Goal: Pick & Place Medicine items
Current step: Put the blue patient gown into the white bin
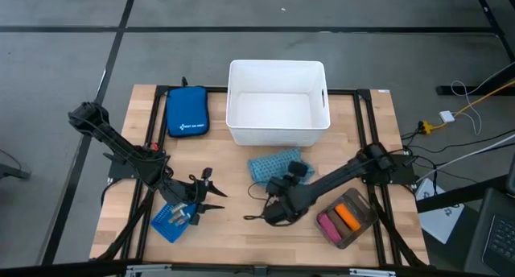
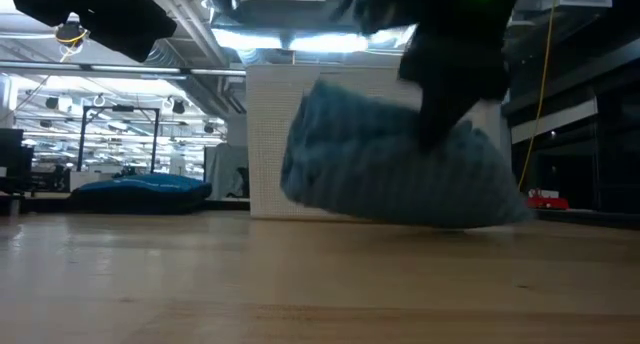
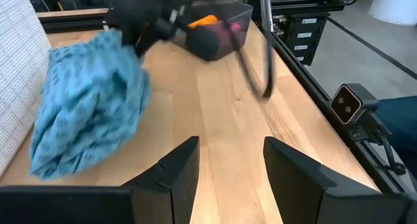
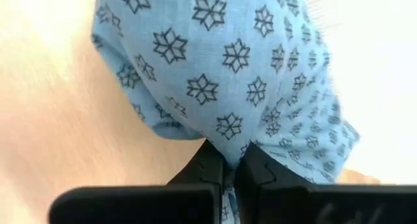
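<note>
The right arm reached in from the table's right edge and slanted toward the middle, its right gripper (image 4: 229,164) turned toward the white bin (image 1: 278,101) and closed tight on a fold of the teal patterned soft pack (image 4: 221,74). In the right wrist view the two dark fingers (image 4: 208,167) met with only a pinch of cloth between them, and the pack spread out directly ahead of the fingertips, between them and the bin's white wall. The low view showed the pack (image 2: 395,164) hanging under the dark gripper, its underside at about the level of the wooden table (image 2: 300,284); whether it touched the wood could not be told. It was a soft, rumpled bundle of light teal-blue fabric printed with small dark star-shaped motifs. Behind that gripper, toward the arm's base, the grey tray (image 1: 348,221) held the orange tube (image 1: 347,216) and the pink tube (image 1: 329,224) side by side. The left arm came in from the table's left edge, bent at the elbow, with the left gripper (image 3: 231,159) held over bare wood just beside the light-blue tray (image 1: 171,221); its fingers stood partly apart and held nothing. From it the pack (image 3: 88,110) lay ahead and to one side, well apart. The dark blue pouch (image 1: 187,110) lay beside the bin.
</note>
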